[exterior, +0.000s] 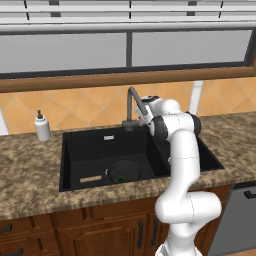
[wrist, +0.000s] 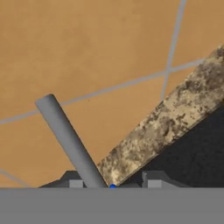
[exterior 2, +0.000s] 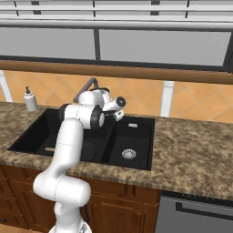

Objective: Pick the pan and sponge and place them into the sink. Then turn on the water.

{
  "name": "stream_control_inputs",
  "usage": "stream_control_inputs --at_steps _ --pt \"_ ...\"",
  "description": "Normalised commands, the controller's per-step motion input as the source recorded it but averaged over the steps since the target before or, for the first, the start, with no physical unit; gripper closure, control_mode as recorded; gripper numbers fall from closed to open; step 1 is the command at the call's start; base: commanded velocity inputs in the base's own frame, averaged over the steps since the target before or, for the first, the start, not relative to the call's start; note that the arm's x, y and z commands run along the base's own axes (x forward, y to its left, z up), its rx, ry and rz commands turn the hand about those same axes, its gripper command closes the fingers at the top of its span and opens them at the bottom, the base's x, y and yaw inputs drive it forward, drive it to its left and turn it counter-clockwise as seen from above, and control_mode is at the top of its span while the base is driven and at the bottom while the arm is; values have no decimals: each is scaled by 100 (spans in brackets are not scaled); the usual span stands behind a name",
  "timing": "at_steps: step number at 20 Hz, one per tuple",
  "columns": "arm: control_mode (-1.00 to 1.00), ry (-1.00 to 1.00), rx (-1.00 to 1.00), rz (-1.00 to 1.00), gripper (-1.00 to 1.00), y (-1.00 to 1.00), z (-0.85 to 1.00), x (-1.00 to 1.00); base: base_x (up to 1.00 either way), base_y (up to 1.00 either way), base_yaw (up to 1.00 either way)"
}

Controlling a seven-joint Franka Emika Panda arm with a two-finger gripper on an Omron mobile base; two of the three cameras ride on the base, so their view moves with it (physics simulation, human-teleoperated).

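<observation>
pan point(exterior: 122, 171) lies in the wide basin of the black sink point(exterior: 75, 155) in the left base view, its tan wooden handle pointing left along the basin floor. a speck of green on the pan's near side looks like the sponge point(exterior: 120, 179), so both things seem already placed and only the water is left. the white arm rises from the lower right and bends over the sink's right side, its hand up at the grey faucet point(exterior: 133, 106) behind the basin. a white soap dispenser point(exterior: 42, 126) stands on the bench point(exterior: 30, 175), well apart to the left.

right base view: the arm climbs from the lower left and hides most of the wide basin; the narrow basin with its silver drain point(exterior 2: 129, 154) lies open to the right. the hand sits just beside the faucet's bent spout, low under the window sill, with the tiled wall close behind. open bench stretches away to the right.

hand view: a grey faucet bar point(wrist: 70, 140) slants up from between the gripper point(wrist: 112, 184) tips, against orange tile, with a strip of bench edge and dark sink at the right. the jaws stand wide open, one tip on each side of the bar; i cannot tell whether they touch it. no stream runs, so the tap is judged not yet turned.
</observation>
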Motion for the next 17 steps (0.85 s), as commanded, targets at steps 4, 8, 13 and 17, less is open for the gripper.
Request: stream_control_inputs --at_steps 4,8,13,17 --pt "-100 9 36 -4 100 -20 -57 0 0 0 0" --pt "-100 10 32 -5 100 -15 -63 0 0 0 0" --pt "-100 1 6 -3 100 -2 -34 -2 0 0 0" --pt "-100 0 0 0 100 0 0 0 0 0 0"
